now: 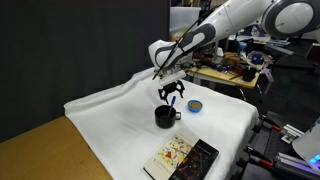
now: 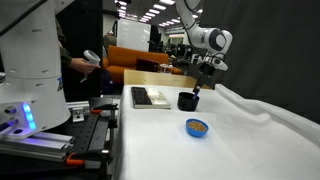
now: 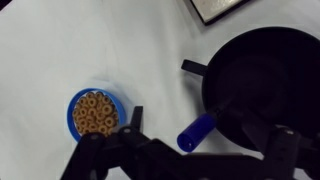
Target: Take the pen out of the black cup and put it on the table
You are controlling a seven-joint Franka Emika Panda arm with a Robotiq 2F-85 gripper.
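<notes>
The gripper [image 1: 171, 93] hangs just above the black cup [image 1: 165, 117], its fingers [image 3: 97, 160] spread wide apart with the blue pen's end between them. In the wrist view, the blue pen [image 3: 197, 131] stands tilted inside the cup, its end leaning over the rim. The cup rests on the white-draped table [image 1: 110, 108], near a round blue bowl of tan cereal rings [image 3: 95, 112] and a book [image 1: 182, 158].

Wrinkled white cloth covers the table [image 1: 110, 105] around the cup [image 1: 164, 117], matt black like my fingers [image 3: 135, 128]; the pen [image 3: 197, 131] inside it looks smooth blue plastic.
</notes>
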